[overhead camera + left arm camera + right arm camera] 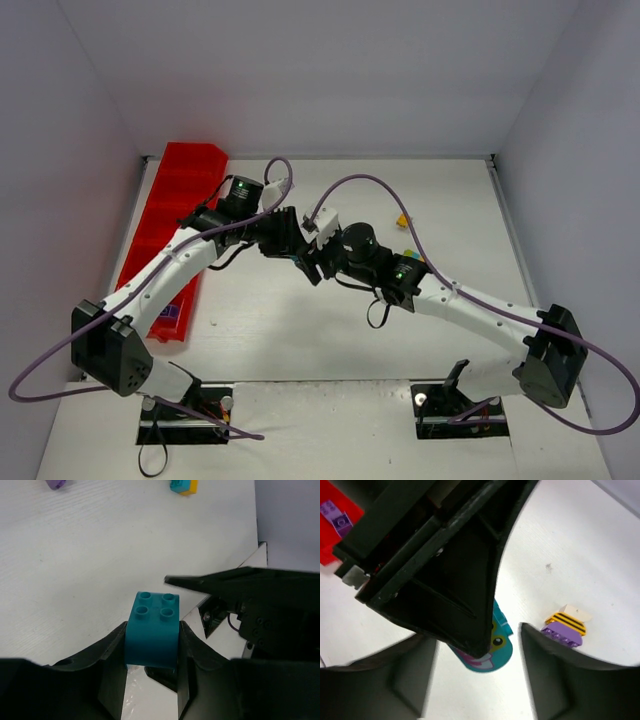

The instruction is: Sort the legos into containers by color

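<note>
Teal plastic with four round studs on top, the rectangular teal brick (152, 630) sits squarely between the left fingers (112, 652). They are pressed against its two plain opposite sides and have hold of it, studs pointing toward the wrist camera. Gripping the flat faces rather than the studs probably keeps it from twisting. It is held well above the white tabletop (75, 570).

The right fingers (555, 672) stand partway open on either side of the same brick, whose printed eye shows between them. Bare white shows between the brick and one finger, so they hold nothing. The two arms meet tip to tip, which reads as a hand-across to the arm nearer the tray.

Well beyond the left fingertips lie a lone purple brick (56, 484) and a teal-and-yellow pair (183, 486). Near the right fingers stands a purple-based stack (565, 625) with a yellow-and-black striped piece and a cream cap. The long red plastic tray (190, 170) lies to the left of the left fingers, with a purple rectangular brick (337, 517) in one compartment.
</note>
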